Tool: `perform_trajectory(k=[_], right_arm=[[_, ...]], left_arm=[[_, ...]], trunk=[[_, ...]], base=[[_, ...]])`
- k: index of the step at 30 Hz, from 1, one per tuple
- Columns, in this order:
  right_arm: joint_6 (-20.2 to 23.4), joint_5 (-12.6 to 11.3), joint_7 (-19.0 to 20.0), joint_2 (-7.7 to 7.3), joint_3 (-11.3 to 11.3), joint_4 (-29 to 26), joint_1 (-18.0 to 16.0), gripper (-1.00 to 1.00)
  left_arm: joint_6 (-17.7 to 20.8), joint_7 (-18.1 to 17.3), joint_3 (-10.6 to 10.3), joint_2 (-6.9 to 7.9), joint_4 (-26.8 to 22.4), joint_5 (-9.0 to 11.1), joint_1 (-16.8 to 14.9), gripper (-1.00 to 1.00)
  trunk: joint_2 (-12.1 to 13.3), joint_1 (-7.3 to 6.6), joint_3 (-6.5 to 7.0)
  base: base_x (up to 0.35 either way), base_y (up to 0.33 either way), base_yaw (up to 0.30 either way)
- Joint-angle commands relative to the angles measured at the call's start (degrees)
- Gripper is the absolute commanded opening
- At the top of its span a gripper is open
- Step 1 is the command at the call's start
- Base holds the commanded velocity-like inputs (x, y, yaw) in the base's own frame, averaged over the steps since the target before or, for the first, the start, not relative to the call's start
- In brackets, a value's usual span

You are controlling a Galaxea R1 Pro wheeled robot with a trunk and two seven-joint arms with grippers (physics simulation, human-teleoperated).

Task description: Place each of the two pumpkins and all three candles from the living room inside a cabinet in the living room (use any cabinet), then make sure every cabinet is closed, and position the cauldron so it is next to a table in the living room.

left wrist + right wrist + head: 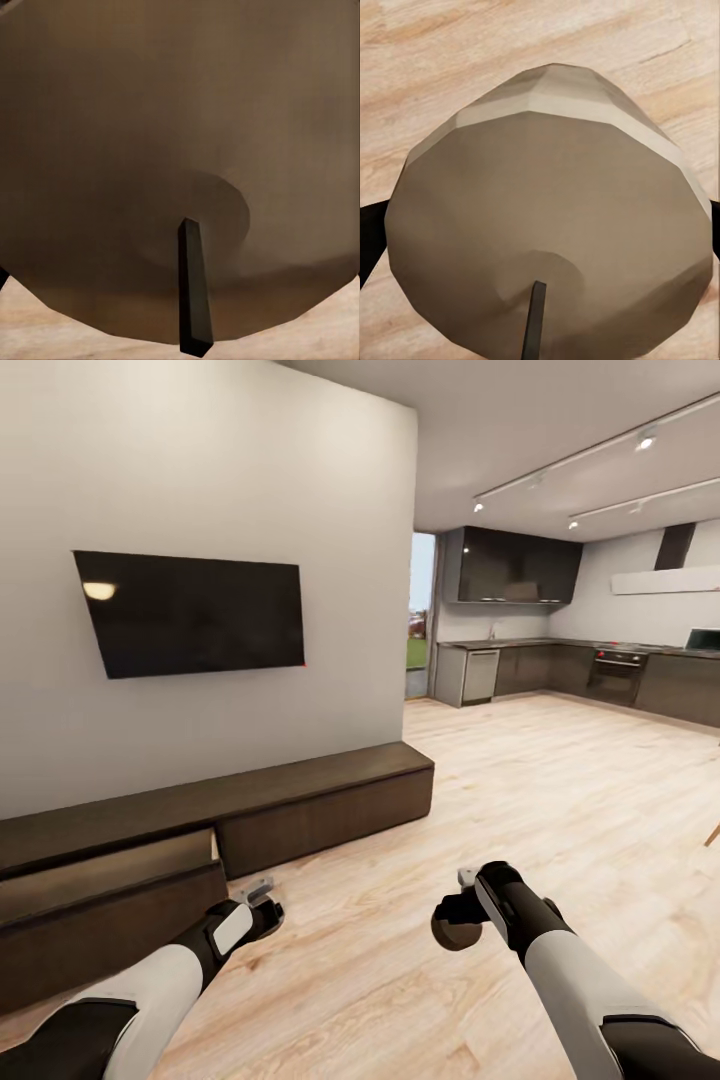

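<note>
A beige-tan candle (180,150) with a dark wick sits close up in the left wrist view, and my left gripper (262,905) is shut on it, low over the floor just in front of the cabinet (320,810). The cabinet is a long, low, dark brown unit under the wall. Its left drawer stands pulled open and the panel to the right is shut. My right gripper (452,920) is shut on a second candle (458,933), seen large over the wooden floor in the right wrist view (555,210). The pumpkins, cauldron and table are out of view.
A black TV (190,610) hangs on the white wall above the cabinet. Light wooden floor (520,790) stretches right toward a dark kitchen (560,660) at the back. A wooden chair leg (712,835) shows at the right edge.
</note>
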Motion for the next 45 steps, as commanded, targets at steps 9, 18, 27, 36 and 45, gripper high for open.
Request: perform_trajectory(k=[9, 18, 27, 36, 45], right_arm=[[-0.1, 0.6, 0.4, 0.00, 0.0, -0.1, 0.0, -1.00], [-0.1, 0.5, 0.4, 0.00, 0.0, -0.1, 0.0, -1.00], [-0.1, 0.6, 0.4, 0.00, 0.0, -0.1, 0.0, -1.00], [0.2, 0.6, 0.4, 0.00, 0.0, -0.1, 0.0, -1.00], [0.4, 0.6, 0.4, 0.00, 0.0, -0.1, 0.0, -1.00]], left_arm=[[-3.4, 0.3, -0.3, 0.03, 1.4, 0.4, 0.0, -1.00], [-3.8, 0.3, -0.3, 0.01, 1.5, 0.5, 0.0, -1.00], [-3.8, 0.3, -0.3, 0.01, 1.6, 0.5, 0.0, -1.00], [-3.8, 0.3, -0.3, 0.01, 1.6, 0.5, 0.0, -1.00], [-3.8, 0.3, -0.3, 0.01, 1.6, 0.5, 0.0, -1.00]], trunk=[[0.0, -0.01, 0.24], [0.0, -0.01, 0.81], [0.0, -0.01, 1.35], [0.0, -0.01, 1.23], [0.0, -0.01, 0.69]], base=[[0.000, 0.186, 0.119], [0.000, 0.303, 0.204], [0.000, 0.305, 0.220], [0.000, 0.305, 0.274], [0.034, 0.321, 0.231]])
